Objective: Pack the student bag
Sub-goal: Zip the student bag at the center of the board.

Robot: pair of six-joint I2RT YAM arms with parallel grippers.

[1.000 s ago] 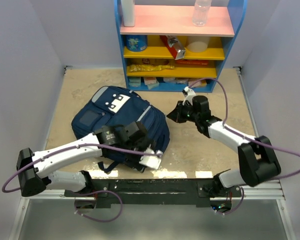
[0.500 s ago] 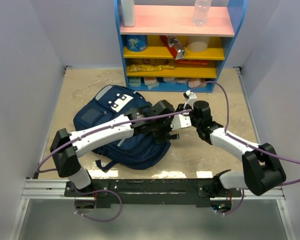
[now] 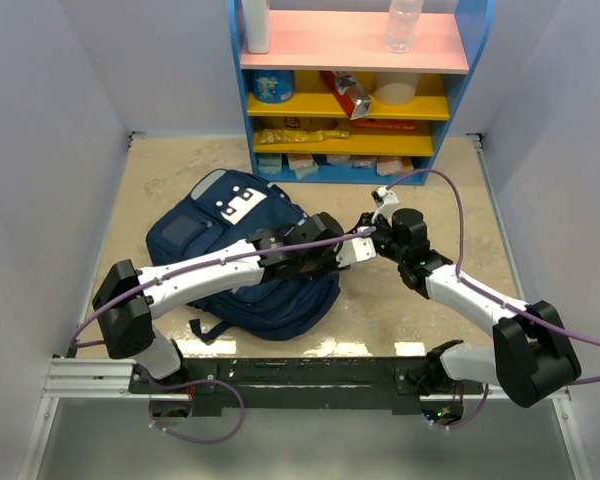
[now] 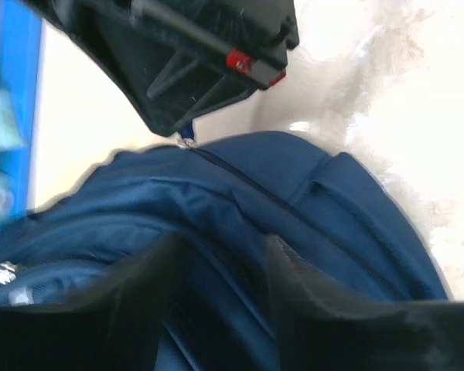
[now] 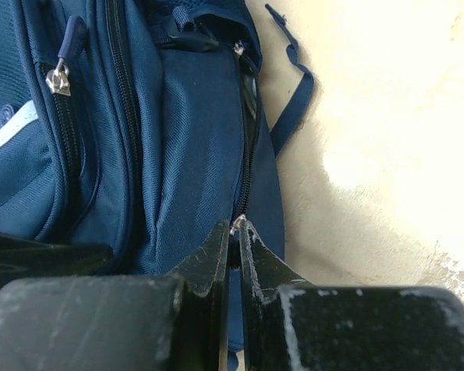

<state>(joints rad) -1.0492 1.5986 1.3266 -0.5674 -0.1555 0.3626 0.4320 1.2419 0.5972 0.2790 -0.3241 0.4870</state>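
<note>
The student bag (image 3: 190, 235) lies on the surface (image 3: 420, 180), left of centre. The right gripper (image 5: 233, 232) is pressed together, pinching the zipper pull (image 5: 236, 222) on the bag's side seam, probably to draw the zip open. The left gripper (image 4: 220, 246) is spread and straddles the fabric nearby, apparently to brace the bag.

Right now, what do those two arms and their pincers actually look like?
The left arm and right arm are white tubes joined by chunky black joints, each trailed by a loose purple cable. The left gripper and right gripper have black fingers; the right one's are scuffed and wedge-shaped, with a small red mark on its body.
</note>
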